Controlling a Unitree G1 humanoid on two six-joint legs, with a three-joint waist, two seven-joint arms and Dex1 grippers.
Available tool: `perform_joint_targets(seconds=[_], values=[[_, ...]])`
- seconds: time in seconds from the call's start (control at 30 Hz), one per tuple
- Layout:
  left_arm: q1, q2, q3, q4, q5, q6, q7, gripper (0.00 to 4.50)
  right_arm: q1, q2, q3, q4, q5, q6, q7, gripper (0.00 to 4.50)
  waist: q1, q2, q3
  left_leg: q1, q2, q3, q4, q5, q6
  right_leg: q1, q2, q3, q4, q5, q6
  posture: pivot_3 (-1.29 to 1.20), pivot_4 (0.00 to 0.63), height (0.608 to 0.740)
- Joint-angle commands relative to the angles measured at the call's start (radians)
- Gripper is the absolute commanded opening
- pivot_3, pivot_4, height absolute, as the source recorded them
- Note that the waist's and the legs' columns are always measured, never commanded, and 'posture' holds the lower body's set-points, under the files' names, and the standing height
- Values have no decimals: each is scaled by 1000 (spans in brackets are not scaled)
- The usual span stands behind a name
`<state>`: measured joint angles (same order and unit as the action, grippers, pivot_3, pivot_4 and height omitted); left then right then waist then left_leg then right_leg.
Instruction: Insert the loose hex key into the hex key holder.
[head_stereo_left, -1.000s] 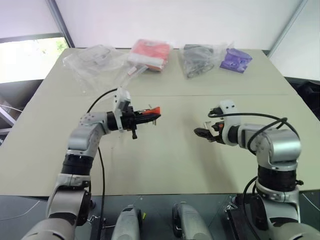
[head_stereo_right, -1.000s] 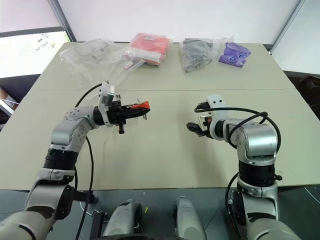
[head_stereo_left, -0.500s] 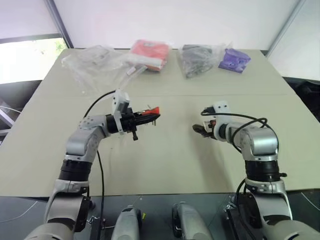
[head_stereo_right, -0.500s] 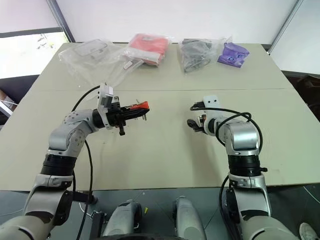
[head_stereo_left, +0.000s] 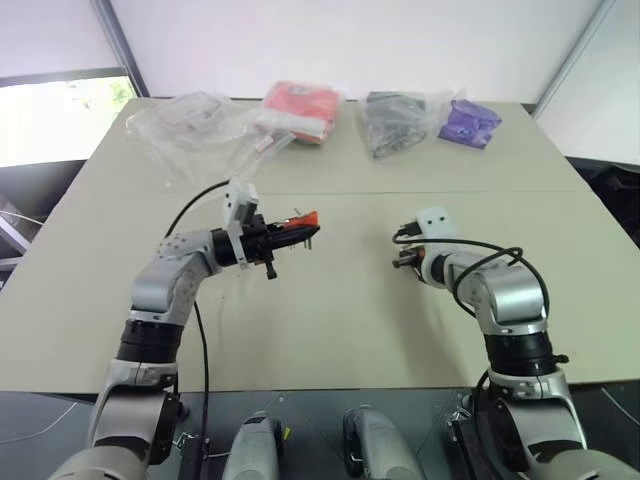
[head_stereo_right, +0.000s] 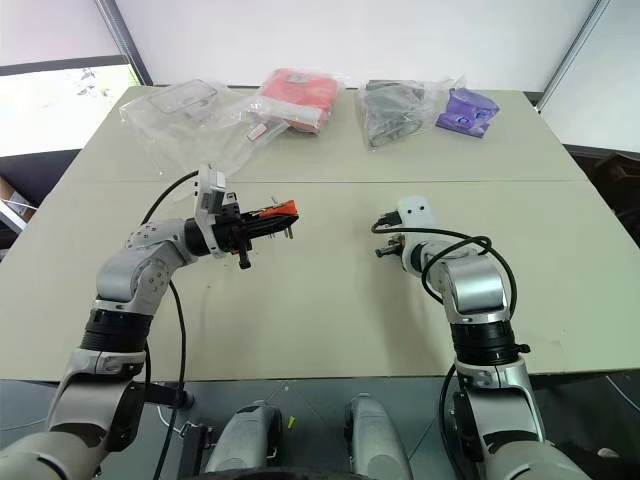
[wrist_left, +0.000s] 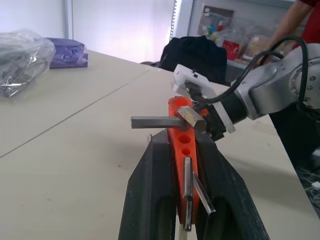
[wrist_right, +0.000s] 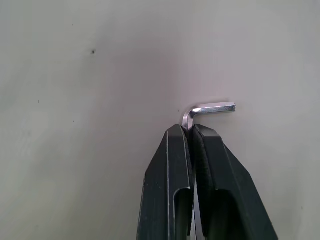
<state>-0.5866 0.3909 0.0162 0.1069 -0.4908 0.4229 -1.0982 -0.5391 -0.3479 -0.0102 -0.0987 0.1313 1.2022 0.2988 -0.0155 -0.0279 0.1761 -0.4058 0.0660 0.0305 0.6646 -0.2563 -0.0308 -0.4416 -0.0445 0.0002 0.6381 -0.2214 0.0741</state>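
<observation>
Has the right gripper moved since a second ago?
Yes. The right gripper has shifted left, toward the left gripper, and its fingers have closed on the loose hex key.

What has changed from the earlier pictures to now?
The right tool moved left and down to the table and shut on the loose hex key; before, it was open. The left tool stayed in place, shut on the hex key holder.
</observation>
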Motion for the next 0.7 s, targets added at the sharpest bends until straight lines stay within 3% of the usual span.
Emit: perform_joint_targets(seconds=[0.03,0.13,0.27,0.43,0.7], values=[[-29,12,13,-2,-13,-21,-11,0,34,24,29,32,11,12,-1,39,0,0,0,0,0,0,0,0,0,0,0,0,0,0,0,0,150,739],[-63,57,-2,50,-22,10,-95,0,-121,68,-122,75,40,-128,-48,39,-9,0,0,0,0,0,0,0,0,1,0,0,-2,-1,-2,0,150,739],[-171,105,0,195,-50,90,-211,0,-266,101,-244,47,180,-293,39,39,-6,7,5,-3,0,0,0,0,0,-2,0,0,-2,0,0,0,150,739],[-376,101,-12,469,-4,58,-324,0,-371,171,-374,-58,450,-302,103,39,5,7,5,-4,0,-2,-4,0,1,-3,1,-2,-5,0,2,0,150,739],[-555,36,-50,691,78,-32,-454,0,-394,241,-370,-142,650,-310,37,39,2,7,5,-6,-1,0,-3,-1,2,-2,-2,-2,-7,-1,2,0,150,739]])
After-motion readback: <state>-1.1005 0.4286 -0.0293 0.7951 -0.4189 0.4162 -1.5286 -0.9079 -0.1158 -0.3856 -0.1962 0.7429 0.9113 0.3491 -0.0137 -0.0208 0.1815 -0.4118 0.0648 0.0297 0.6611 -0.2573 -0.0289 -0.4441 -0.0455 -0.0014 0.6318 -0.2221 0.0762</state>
